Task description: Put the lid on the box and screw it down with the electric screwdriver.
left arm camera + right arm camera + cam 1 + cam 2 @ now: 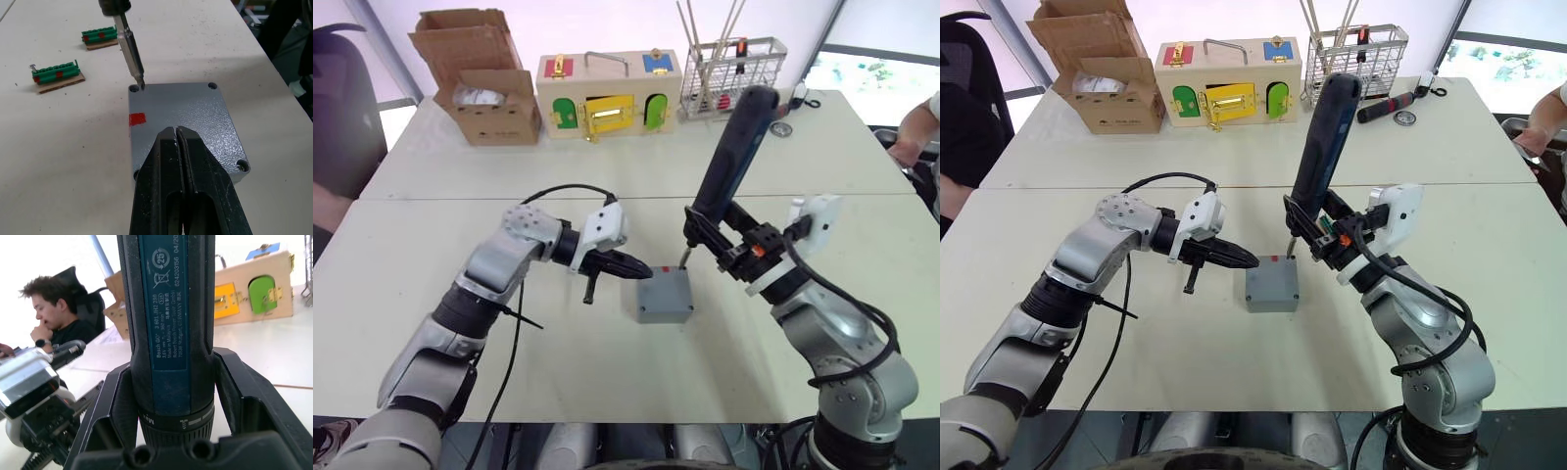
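Speckled grey lid (pixel 188 115) caps the square box (pixel 663 309) mid-bench (pixel 607 382). Left pincer (pixel 177 139), fingers pressed together, holds its tips just above the lid. Right pincer (pixel 168 396) clamps the blue-black cylindrical screwdriver (pixel 732 157), tilted, metal bit beside a corner hole.

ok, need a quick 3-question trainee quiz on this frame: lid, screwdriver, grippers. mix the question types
1. True or false: the lid is already seated on the box.
2. Multiple choice: where is the bit of the electric screwdriver?
A. At a corner screw hole of the lid
B. On the middle of the lid
C. Lying on the table, off the box
3. Fill in: the right gripper is shut on the ______, and the left gripper, fingers shut, hovers just above the ______.

Key: 1 true; 2 A; 3 electric screwdriver, lid.
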`<state>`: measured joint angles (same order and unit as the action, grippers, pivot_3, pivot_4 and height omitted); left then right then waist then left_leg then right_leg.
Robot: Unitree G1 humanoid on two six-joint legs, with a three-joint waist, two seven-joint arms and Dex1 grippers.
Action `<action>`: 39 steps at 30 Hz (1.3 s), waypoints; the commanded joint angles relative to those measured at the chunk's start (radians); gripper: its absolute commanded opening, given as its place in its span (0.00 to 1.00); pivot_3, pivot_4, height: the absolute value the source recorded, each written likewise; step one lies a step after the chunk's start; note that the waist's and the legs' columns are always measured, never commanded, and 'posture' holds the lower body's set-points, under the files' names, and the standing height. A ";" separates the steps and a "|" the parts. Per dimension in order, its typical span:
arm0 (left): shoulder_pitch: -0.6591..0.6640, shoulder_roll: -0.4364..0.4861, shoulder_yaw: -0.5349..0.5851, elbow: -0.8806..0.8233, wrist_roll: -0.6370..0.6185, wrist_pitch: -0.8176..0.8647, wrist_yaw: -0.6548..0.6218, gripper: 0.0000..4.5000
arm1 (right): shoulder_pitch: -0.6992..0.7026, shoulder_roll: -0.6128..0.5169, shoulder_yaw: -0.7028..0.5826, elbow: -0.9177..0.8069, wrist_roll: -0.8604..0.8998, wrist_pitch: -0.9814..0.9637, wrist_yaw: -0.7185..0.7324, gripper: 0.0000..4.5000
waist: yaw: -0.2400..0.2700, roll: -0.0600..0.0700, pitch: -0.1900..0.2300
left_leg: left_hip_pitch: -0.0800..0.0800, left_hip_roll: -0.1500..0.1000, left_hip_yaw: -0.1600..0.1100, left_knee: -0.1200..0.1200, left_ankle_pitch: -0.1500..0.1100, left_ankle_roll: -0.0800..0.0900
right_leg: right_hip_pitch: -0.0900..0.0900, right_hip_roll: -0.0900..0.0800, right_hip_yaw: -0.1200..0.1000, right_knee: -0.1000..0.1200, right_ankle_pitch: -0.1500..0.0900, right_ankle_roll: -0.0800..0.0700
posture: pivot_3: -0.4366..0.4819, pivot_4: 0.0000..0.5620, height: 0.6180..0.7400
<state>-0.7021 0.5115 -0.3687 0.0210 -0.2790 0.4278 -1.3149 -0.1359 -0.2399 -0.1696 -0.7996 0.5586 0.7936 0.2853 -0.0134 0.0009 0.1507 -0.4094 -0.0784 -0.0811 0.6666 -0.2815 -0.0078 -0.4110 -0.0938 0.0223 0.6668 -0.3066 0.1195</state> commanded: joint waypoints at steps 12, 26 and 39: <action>-0.019 -0.037 -0.021 0.034 0.050 -0.077 -0.017 0.00 | 0.018 -0.035 0.012 0.018 -0.012 -0.129 -0.009 0.42 | 0.000 0.000 0.000 | 0.000 0.000 0.000 0.000 0.000 0.000 | 0.000 0.000 0.000 0.000 0.000 0.000 | 0.48 0.27 1.00; -0.016 -0.049 -0.038 0.058 0.085 -0.130 -0.022 0.00 | 0.047 -0.083 0.063 0.046 -0.041 -0.160 0.012 0.42 | 0.000 0.000 0.000 | 0.001 0.000 0.000 0.000 0.000 0.000 | 0.001 0.000 0.000 0.000 0.000 0.000 | 0.48 0.27 1.00; -0.008 -0.075 -0.081 0.085 0.129 -0.163 -0.030 0.00 | 0.104 -0.136 0.193 0.048 -0.048 -0.170 0.074 0.42 | -0.001 -0.003 -0.002 | 0.004 0.001 -0.001 0.000 0.000 0.000 | 0.005 0.001 0.000 -0.001 0.000 0.000 | 0.48 0.27 1.00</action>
<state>-0.7059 0.4340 -0.4261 0.1027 -0.1704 0.2691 -1.3377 -0.0613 -0.3743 -0.0290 -0.7445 0.4759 0.5844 0.3295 -0.0144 -0.0022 0.1488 -0.4053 -0.0775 -0.0817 0.6664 -0.2817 -0.0076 -0.4060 -0.0926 0.0220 0.6658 -0.3067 0.1195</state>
